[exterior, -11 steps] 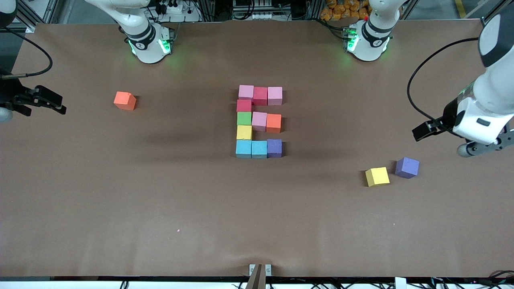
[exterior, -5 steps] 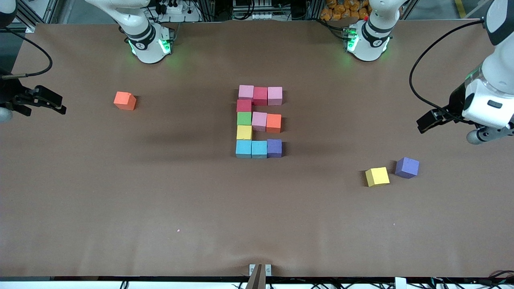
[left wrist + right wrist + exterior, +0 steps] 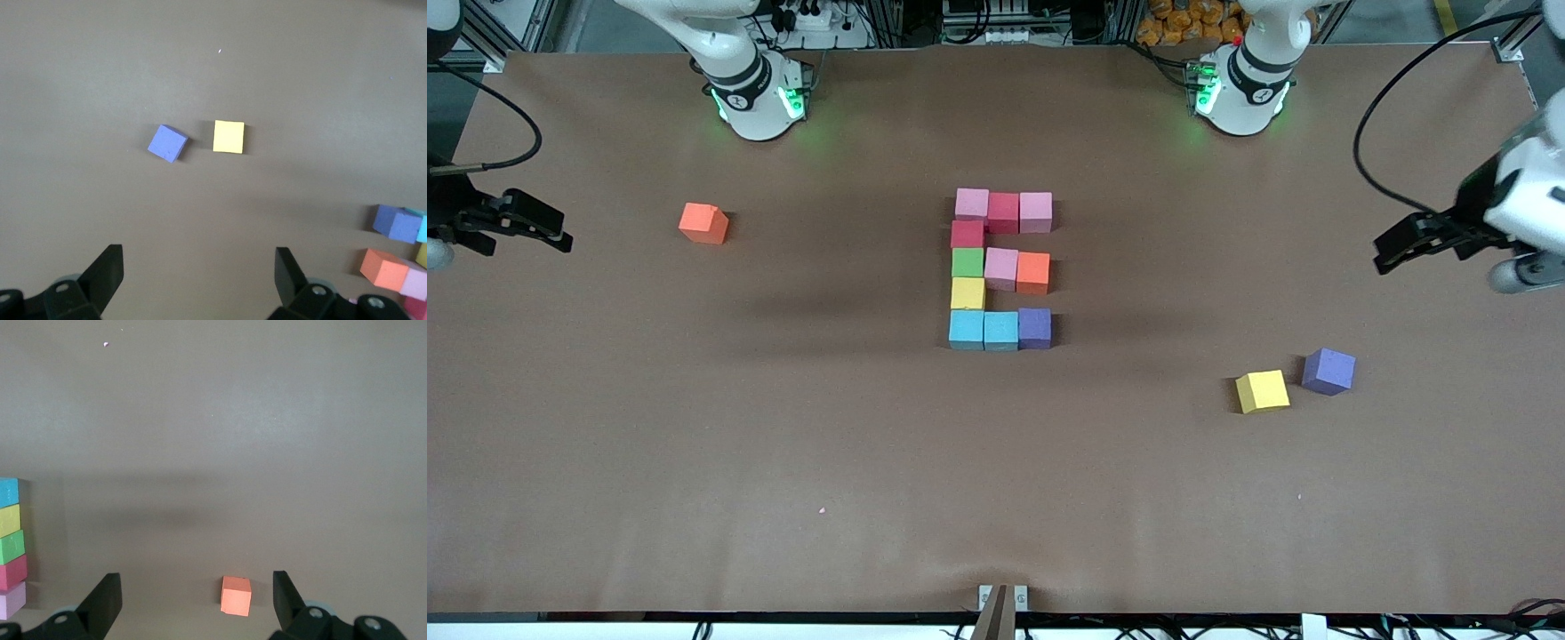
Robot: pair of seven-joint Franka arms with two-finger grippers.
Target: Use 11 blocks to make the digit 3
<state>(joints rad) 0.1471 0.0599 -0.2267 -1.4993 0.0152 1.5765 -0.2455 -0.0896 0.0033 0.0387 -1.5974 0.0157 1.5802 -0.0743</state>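
I see a wide desk [image 3: 783,427] covered in plain brown paper, with the two arm bases along the edge farthest from the front camera.

At the right arm's end of the desk, the right gripper [image 3: 534,222] hangs in the air over the desk's edge with its fingers spread wide and nothing between them; this arm waits. A spare orange block [image 3: 703,222] lies alone on the desk, well apart from that gripper and from the figure; I also pick it up in the right wrist view [image 3: 236,595].

In the middle of the desk sits the digit 3 [image 3: 1001,268], eleven cubes touching, reading like an "E" from the front camera. Its bar farthest from the camera is a pink block [image 3: 971,204], a red block [image 3: 1003,212] and another pink block [image 3: 1036,212]. The side column runs toward the camera through a second red block [image 3: 967,234], a green block [image 3: 967,262] and a yellow block [image 3: 967,292]. The middle bar adds a third pink block [image 3: 1001,268] and an orange block [image 3: 1033,272]. The nearest bar is two light blue blocks [image 3: 983,329] and a purple block [image 3: 1035,327].

Toward the left arm's end, a spare yellow block [image 3: 1262,391] and a spare purple block [image 3: 1328,371] lie just beside each other, not touching, nearer the camera than the figure. The left gripper [image 3: 1400,244] hangs over the desk at that end, fingers spread, holding nothing.
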